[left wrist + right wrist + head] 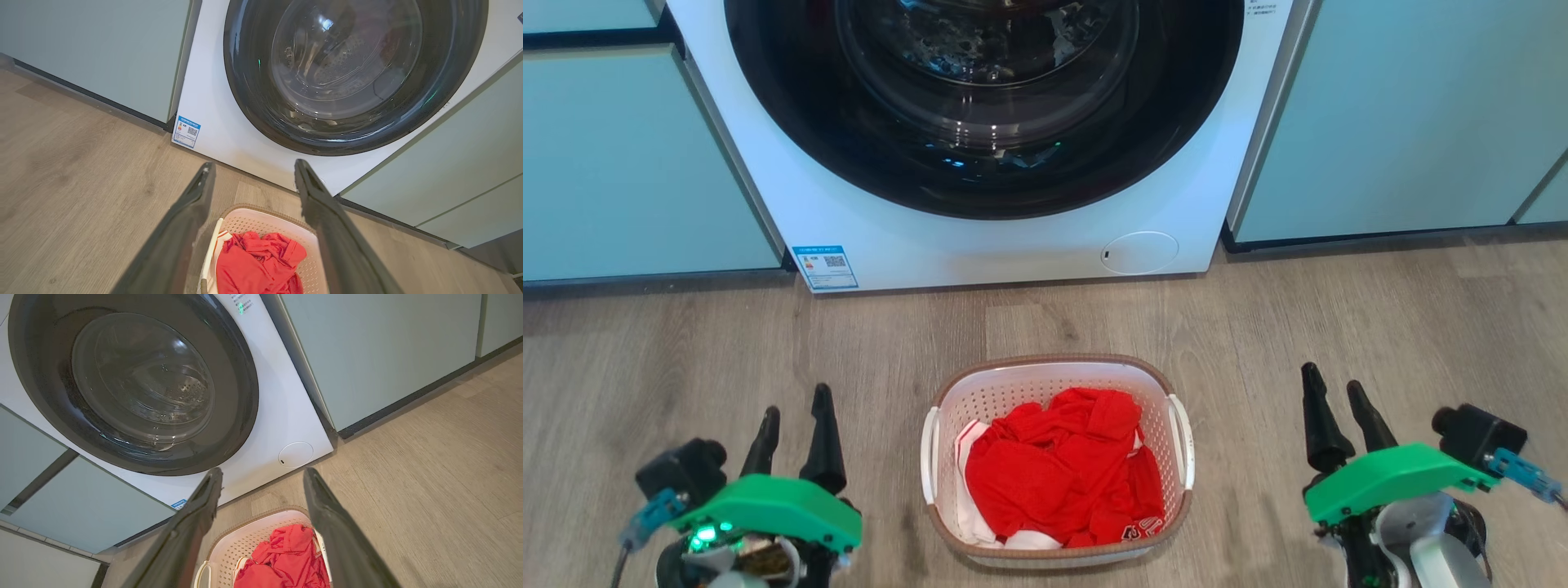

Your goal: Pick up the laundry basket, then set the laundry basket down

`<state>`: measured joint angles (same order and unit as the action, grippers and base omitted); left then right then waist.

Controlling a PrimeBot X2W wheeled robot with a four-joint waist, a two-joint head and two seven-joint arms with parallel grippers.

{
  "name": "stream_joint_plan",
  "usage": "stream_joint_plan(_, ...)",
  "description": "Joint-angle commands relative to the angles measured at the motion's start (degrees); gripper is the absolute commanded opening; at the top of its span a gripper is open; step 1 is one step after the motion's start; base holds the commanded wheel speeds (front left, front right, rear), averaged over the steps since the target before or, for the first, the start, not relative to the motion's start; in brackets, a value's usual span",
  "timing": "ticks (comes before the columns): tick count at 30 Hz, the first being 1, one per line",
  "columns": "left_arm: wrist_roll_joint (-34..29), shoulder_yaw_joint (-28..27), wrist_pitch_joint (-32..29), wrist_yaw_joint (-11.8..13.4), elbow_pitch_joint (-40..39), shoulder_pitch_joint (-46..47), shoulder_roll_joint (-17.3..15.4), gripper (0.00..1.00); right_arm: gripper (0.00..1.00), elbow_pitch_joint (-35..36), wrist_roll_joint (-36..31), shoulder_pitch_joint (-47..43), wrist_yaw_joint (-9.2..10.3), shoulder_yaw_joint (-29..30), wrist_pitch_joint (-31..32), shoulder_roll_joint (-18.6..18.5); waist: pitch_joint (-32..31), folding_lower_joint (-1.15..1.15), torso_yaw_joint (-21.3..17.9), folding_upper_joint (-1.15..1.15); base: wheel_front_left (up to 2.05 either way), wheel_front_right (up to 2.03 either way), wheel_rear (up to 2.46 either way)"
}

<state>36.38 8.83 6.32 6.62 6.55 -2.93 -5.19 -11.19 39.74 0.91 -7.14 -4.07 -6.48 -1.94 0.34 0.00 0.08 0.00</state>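
The left gripper (796, 402) and the right gripper (1331, 377) hover on either side of the basket (1021, 390), well apart from it, with fingers pointing toward the washer (1013, 245). Both pairs of fingers stand apart and hold nothing. The basket sits on the wood-grain floor (1339, 310) before the washer. Its white walls are perforated, its rim is brown and woven-looking, and crumpled red cloth (1054, 474) lies inside. The washer carries a blue label (825, 267) with a QR code; its writing is too small to read.

laundry basket (1013, 390) — red clothes (1062, 478) inside
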Motion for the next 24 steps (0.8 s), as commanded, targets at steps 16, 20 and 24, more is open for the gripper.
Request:
stream_joint_plan(16, -11.54, -0.15, 3.45, 1.14, -2.93, -0.3, -0.49, 1.0, 1.0, 3.46, -12.41, 2.71, -0.27, -2.87, -3.31, -0.71, -0.03, 0.0, -0.1, 0.0, 0.0, 0.0, 0.0)
stream_joint_plan(20, -14.38, -0.04, 4.13, 1.14, -3.16, -0.5, -0.3, 1.0, 1.0, 3.7, -15.14, 2.79, -0.28, -3.31, -3.98, -0.74, 0.05, 0.0, -0.17, 0.0, 0.0, 0.0, 0.0)
stream_joint_plan(24, -17.64, 0.03, 4.97, 0.95, -3.22, -0.85, 0.04, 1.0, 1.0, 3.99, -18.56, 2.81, -0.29, -3.89, -4.82, -0.78, 0.13, 0.0, -0.25, 0.0, 0.0, 0.0, 0.0)
